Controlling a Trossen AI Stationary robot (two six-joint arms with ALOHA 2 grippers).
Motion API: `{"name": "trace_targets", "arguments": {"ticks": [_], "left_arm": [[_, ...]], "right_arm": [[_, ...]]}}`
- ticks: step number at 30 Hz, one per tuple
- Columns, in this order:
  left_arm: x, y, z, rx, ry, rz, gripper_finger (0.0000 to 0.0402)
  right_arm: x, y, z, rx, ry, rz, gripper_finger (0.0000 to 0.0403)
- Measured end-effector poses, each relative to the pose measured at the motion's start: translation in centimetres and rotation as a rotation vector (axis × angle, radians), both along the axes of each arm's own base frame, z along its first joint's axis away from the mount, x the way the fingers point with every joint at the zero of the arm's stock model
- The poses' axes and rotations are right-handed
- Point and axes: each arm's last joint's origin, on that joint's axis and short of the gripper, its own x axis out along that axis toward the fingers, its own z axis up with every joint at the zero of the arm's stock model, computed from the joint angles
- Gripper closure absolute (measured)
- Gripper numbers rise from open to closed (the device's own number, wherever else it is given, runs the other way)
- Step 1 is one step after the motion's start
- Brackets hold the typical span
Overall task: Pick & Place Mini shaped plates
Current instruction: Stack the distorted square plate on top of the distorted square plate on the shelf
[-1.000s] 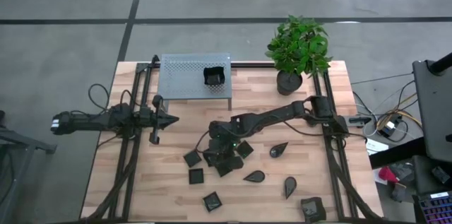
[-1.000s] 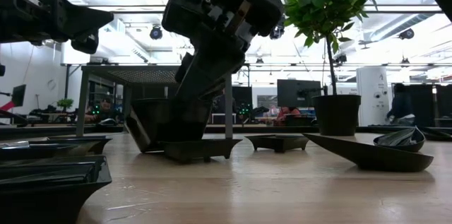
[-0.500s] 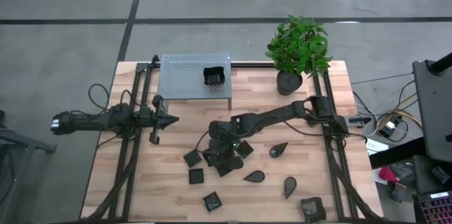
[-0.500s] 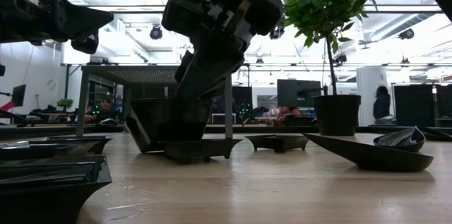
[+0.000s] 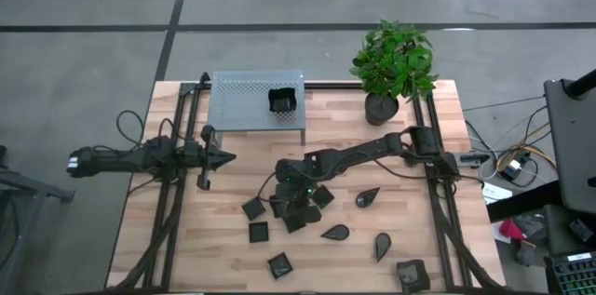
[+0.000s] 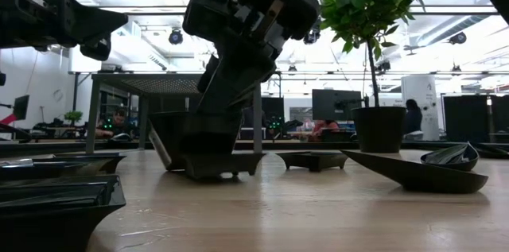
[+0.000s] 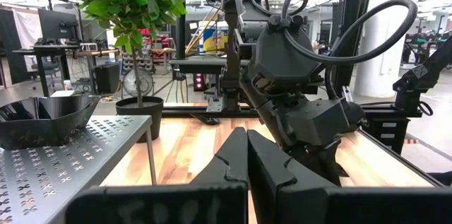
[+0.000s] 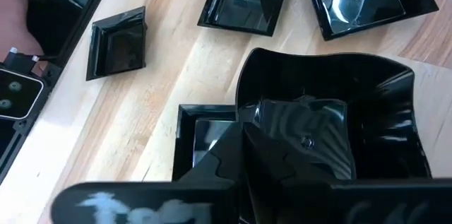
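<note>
Wooden worktop [image 5: 223, 239]: right gripper [image 5: 294, 204] at centre pinching a square plate [image 8: 321, 136] among the plates, left gripper [image 5: 226, 156] pressed together near left edge.

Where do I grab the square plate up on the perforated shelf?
Pinch one side wall of the square plate across its rim, coming straight down from above. It sits upright and open on the perforated shelf, and its walls flare outward, so spanning the whole dish would probably slip.
</note>
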Motion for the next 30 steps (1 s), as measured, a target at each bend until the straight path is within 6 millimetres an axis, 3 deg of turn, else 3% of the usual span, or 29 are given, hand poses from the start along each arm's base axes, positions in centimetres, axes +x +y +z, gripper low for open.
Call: {"name": "trace_targets", "arguments": {"ticks": [30], "left_arm": [[0.00, 0.00, 0.00, 0.000, 0.000, 0.000, 0.0401]], "right_arm": [[0.08, -0.91, 0.18, 0.095, 0.013, 0.019, 0.0394]]}}
